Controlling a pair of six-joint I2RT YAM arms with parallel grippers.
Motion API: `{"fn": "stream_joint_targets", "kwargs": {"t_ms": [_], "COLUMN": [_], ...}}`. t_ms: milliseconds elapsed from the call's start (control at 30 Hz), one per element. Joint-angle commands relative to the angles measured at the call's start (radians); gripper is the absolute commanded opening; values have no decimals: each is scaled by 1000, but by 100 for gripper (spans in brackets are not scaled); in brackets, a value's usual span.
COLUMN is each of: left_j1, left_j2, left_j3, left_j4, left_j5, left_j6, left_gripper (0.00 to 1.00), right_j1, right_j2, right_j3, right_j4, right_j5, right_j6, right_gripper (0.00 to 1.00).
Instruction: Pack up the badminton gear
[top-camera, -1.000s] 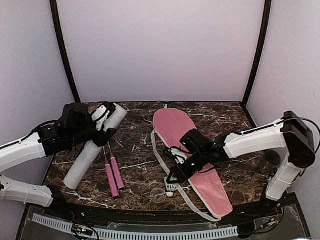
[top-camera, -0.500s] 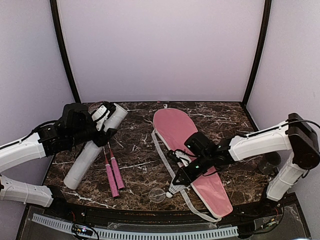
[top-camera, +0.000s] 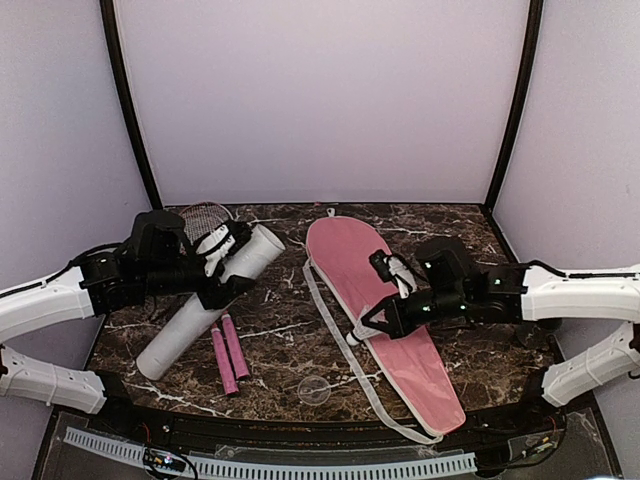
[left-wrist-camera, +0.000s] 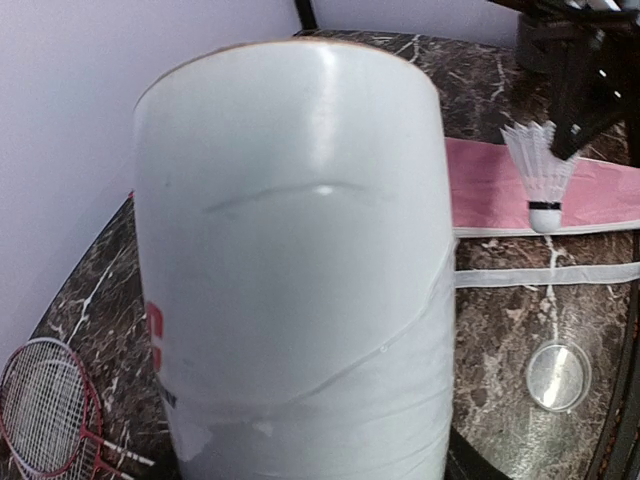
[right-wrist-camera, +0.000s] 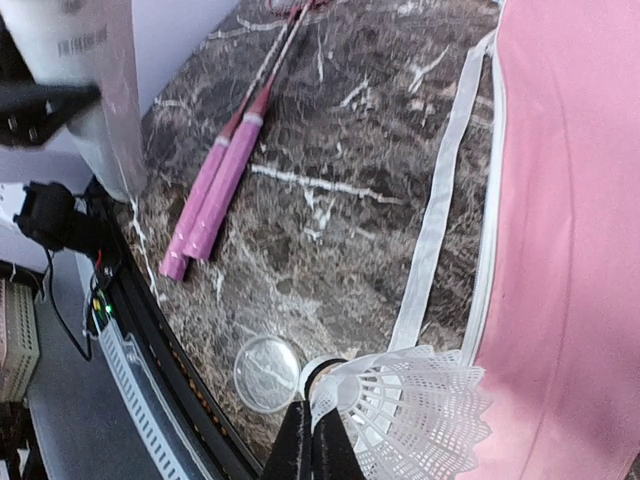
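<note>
My left gripper (top-camera: 222, 268) is shut around the upper part of the long white tube (top-camera: 190, 315), whose far end is lifted and points toward the centre. The tube (left-wrist-camera: 290, 270) fills the left wrist view and hides the fingers. My right gripper (right-wrist-camera: 322, 440) is shut on the feather skirt of a white shuttlecock (right-wrist-camera: 405, 410) and holds it in the air over the near edge of the pink bag (top-camera: 375, 290). That shuttlecock (left-wrist-camera: 540, 180) hangs cork down. Two red rackets with pink handles (top-camera: 226, 355) lie under the tube, heads (top-camera: 205, 215) at the back left.
A small clear round lid (top-camera: 316, 390) lies near the table's front edge, between the racket handles and the bag. The bag's white strap (top-camera: 335, 335) trails along its left side toward the front. Walls close the table in on three sides.
My right gripper closed on the shuttlecock near the front edge and carried it up and right, over the bag. My left arm swung the tube's far end toward the centre.
</note>
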Motion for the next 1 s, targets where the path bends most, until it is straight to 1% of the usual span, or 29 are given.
{"fn": "stream_joint_targets", "kwargs": {"t_ms": [0,133,267,400,500,667,700,733,767,833,967], "left_j1": [-81,-126,-140,-145,-148,-153,-155,-156,-157,-160,-166], "left_j2": [17,41,61,85,94,101,103,105,107,112,116], "left_j3": [-8,-10,-7,1,3,3,3,3,4,4,6], "left_j4": [0,-8,-16,-26,-30,-33,-32,-32,-33,-34,-38], "left_j5": [153,216,252,273,286,300,302,305,308,312,309], "left_j6": [64,79,81,84,86,89,89,89,88,89,88], "left_gripper": [60,60,60,60,59,60,60,60,60,60,59], "right_j1": [-7,-7,-7,-7,-7,-6,-6,-5,-4,3,24], "right_j2": [-112,-212,-300,-367,-360,-255,-229,-202,-174,-116,-25], "right_j3": [-22,-23,-32,-62,-58,-25,-14,-4,10,49,102], "right_j4": [108,160,207,297,312,342,365,385,402,414,428], "right_j5": [158,205,213,200,200,200,35,-1,-76,-140,-217], "right_j6": [71,90,102,106,106,106,116,116,129,131,128], "right_gripper": [0,0,0,0,0,0,0,0,0,0,0]}}
